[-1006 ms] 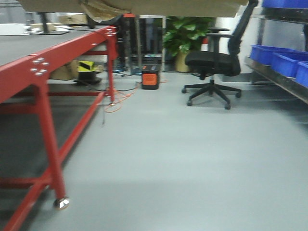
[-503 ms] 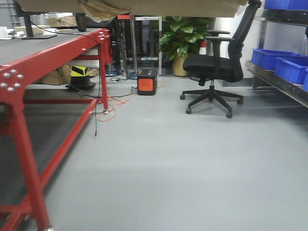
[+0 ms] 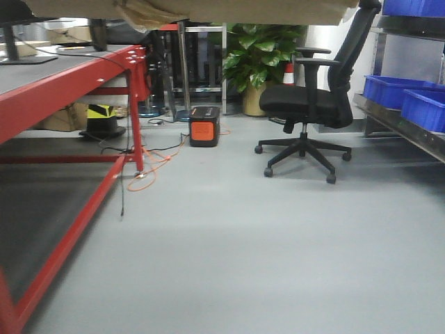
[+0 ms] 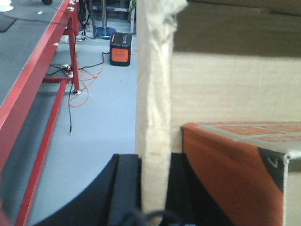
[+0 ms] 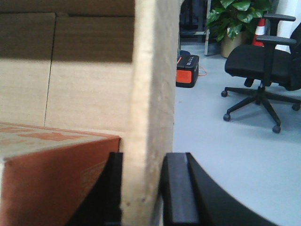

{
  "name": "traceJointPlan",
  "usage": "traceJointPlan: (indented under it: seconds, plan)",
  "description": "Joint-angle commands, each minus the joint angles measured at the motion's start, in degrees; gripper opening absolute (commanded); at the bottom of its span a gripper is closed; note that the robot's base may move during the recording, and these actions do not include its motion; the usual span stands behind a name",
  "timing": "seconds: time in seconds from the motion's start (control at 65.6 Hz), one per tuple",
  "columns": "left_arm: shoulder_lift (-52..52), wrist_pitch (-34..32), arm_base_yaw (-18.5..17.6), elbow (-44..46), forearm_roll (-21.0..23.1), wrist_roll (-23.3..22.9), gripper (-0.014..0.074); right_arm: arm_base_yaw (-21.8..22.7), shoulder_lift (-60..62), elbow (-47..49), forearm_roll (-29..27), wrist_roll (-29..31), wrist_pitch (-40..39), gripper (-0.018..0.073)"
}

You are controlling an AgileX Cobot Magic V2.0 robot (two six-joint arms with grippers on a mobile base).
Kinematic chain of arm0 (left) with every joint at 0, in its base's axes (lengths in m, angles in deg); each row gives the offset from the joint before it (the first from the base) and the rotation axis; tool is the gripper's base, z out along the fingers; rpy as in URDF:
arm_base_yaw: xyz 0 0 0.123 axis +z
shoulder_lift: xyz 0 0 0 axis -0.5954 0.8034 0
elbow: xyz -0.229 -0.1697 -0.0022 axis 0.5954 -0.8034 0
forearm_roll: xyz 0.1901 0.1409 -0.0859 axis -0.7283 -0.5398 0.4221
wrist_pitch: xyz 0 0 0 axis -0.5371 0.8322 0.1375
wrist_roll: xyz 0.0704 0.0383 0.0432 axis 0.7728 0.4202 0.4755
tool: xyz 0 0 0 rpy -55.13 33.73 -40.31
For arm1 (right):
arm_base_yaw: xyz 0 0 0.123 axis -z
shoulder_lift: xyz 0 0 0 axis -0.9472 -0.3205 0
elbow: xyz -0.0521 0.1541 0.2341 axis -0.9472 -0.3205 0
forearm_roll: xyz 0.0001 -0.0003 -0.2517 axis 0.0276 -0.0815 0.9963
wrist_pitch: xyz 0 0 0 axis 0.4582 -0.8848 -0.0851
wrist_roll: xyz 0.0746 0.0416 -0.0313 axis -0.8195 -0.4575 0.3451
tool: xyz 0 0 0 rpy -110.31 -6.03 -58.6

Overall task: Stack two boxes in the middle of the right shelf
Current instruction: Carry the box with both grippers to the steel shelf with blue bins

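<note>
Left wrist view: left gripper (image 4: 153, 162) clamps the box (image 4: 153, 84) wall, right gripper (image 5: 143, 181) likewise; front shows only its underside; red table (image 3: 69, 80) shifted left.

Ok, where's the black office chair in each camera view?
Front-facing: office chair right of centre, before the potted plant.
Left wrist: not in it; cardboard box fills that side.
Right wrist: chair at upper right.
Shared landmark: orange floor unit, visible in all three.
</note>
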Motion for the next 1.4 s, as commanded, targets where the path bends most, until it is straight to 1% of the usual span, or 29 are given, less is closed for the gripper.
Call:
traceJointPlan:
  seconds: [0.0, 1.387]
  plan:
    - [-1.1, 0.9, 0.3, 0.9, -3.4, 0.0, -0.0111, 1.0, 1.1, 0.3, 3.6, -0.4, -1.5, -0.0169]
    - [-1.1, 0.8, 0.3, 0.9, -3.5, 0.0, -0.0111, 1.0, 1.1, 0.3, 3.6, -0.4, -1.5, -0.0169]
